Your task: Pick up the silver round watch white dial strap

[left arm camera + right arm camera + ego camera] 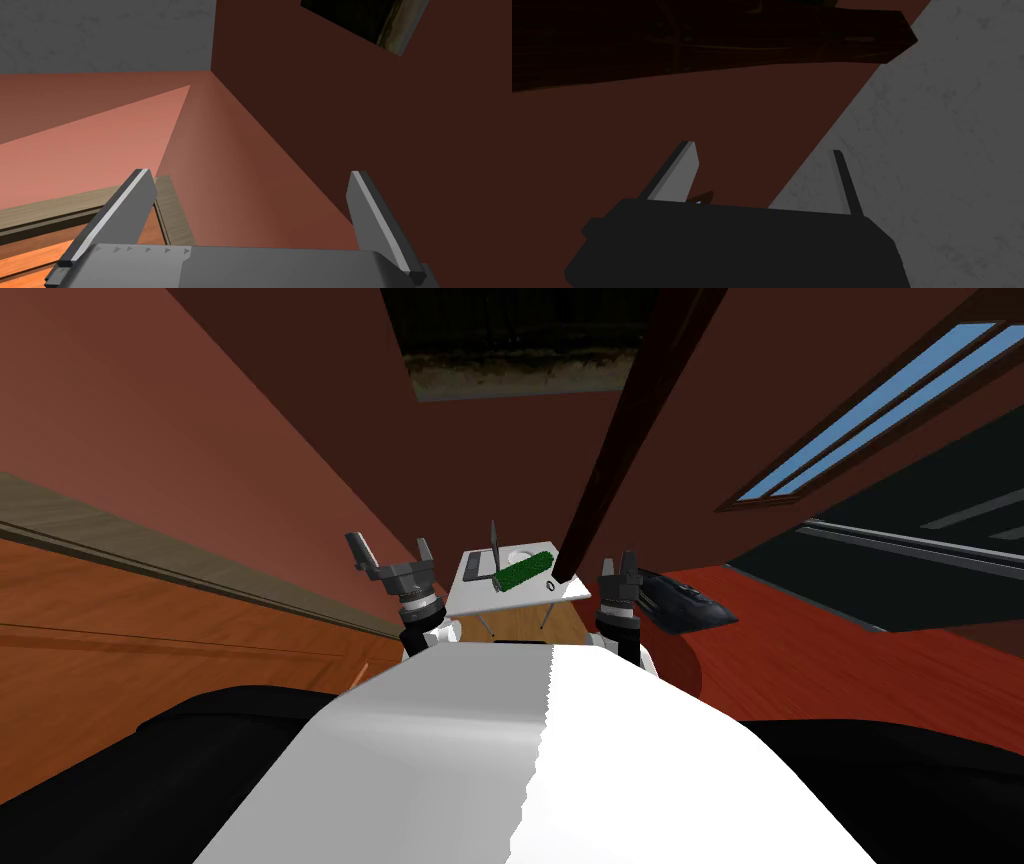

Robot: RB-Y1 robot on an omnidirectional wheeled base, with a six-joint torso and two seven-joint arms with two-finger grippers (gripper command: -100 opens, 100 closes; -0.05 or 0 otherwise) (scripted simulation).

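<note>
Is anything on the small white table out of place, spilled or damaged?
Nothing looks spilled or broken. One point only: a small ring-shaped thing, perhaps the watch, lies close to the table's near edge, beside the green roll. The table's slant is the camera's.

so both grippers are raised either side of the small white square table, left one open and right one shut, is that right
Not quite. The right gripper is open too: the right wrist view shows its two fingers standing well apart with nothing between them. The rest holds: the left gripper is open, and both are raised either side of the small white square table.
</note>
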